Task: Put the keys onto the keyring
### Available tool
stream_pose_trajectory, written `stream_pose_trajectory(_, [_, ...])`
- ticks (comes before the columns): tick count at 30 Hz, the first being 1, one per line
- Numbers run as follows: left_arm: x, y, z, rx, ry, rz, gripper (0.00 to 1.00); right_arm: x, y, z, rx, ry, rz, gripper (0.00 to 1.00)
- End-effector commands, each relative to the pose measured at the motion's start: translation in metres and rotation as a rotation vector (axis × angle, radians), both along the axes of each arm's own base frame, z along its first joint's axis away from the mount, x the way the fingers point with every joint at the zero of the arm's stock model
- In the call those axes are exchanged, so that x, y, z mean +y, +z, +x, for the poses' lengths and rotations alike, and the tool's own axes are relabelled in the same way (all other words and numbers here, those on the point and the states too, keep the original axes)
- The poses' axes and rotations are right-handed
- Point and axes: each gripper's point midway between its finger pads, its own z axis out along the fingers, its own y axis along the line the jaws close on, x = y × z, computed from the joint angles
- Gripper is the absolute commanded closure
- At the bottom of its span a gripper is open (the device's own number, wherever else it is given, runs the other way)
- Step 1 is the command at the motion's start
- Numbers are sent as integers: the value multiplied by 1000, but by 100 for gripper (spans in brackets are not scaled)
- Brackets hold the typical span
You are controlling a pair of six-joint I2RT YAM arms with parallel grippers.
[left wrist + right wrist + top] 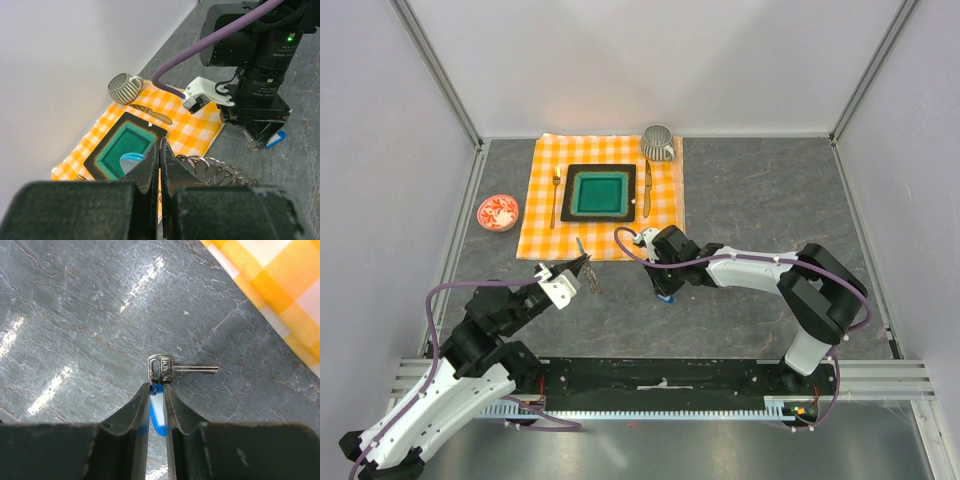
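My left gripper is shut on the keyring, a coil of silvery rings that trails right of the closed fingers in the left wrist view, just off the cloth's near edge. A pale blue rounded piece shows behind the left finger. My right gripper is shut on the blue tag of a silver key, which lies flat on the grey table ahead of the fingertips. The blue tag also shows under the right gripper in the left wrist view. The red-headed key is out of view.
An orange checked cloth carries a green square plate, a gold fork and a knife. A striped mug stands at the cloth's back right corner. A small red dish sits left of the cloth.
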Motion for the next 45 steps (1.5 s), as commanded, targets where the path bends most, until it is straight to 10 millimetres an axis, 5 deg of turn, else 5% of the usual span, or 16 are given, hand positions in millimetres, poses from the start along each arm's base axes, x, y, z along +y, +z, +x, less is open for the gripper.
stream_pose_trajectory(1, [-2, 25, -1, -52, -13, -84, 98, 13, 9, 12, -42, -4, 32, 78])
stream_pose_trajectory(18, [-3, 25, -1, -51, -17, -82, 98, 11, 6, 11, -33, 1, 11, 83])
stream_pose_trajectory(22, [-3, 24, -1, -47, -21, -82, 98, 5, 4, 9, -33, -2, -9, 96])
stream_pose_trajectory(33, [-9, 23, -6, -42, -62, -75, 98, 2, 37, 7, -125, 63, 50, 100])
stream_pose_trajectory(45, [-13, 20, -8, -26, -86, -67, 98, 2, 4, -7, -44, 121, 19, 100])
